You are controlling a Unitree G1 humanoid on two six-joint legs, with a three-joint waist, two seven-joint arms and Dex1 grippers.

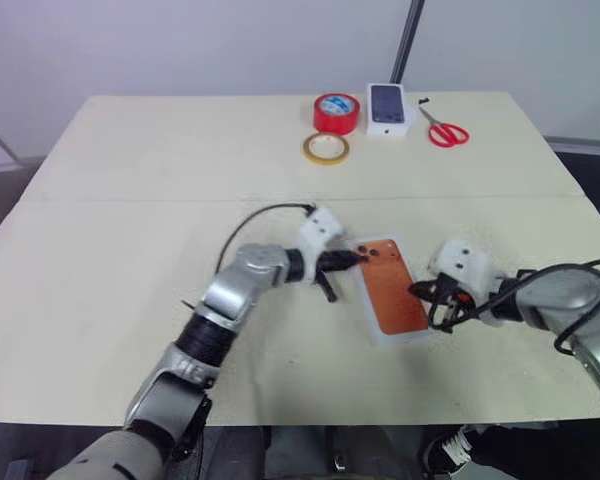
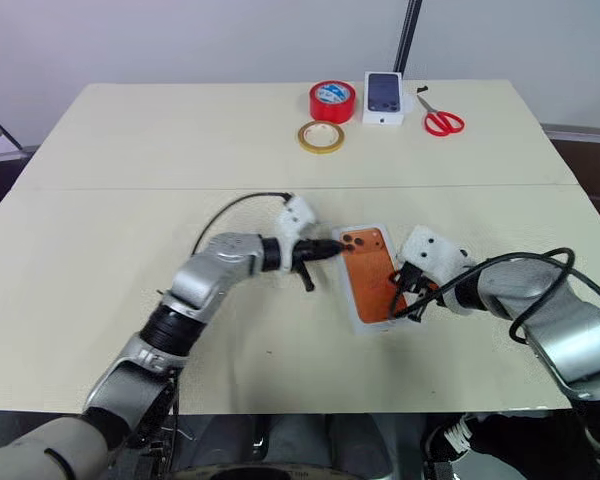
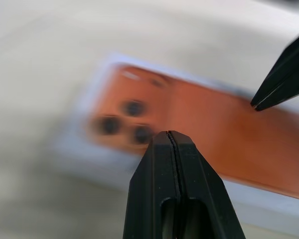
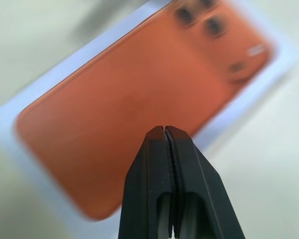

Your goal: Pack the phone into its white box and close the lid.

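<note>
Soft even light, faint shadows; both wrist views heavily blurred

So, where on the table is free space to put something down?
Free: the table's left half, and the wide strip between the red tape row and the white box. Crowded: around that box, flanked by left gripper and right gripper.

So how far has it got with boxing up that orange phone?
Done: the lid is already on the white box, the orange phone in view being the picture printed on it. In hand: the left gripper, shut, sits at the lid's camera corner, and the right gripper, also shut, at its other side, seemingly nudging it flat. Left: at most pressing the lid down.
</note>
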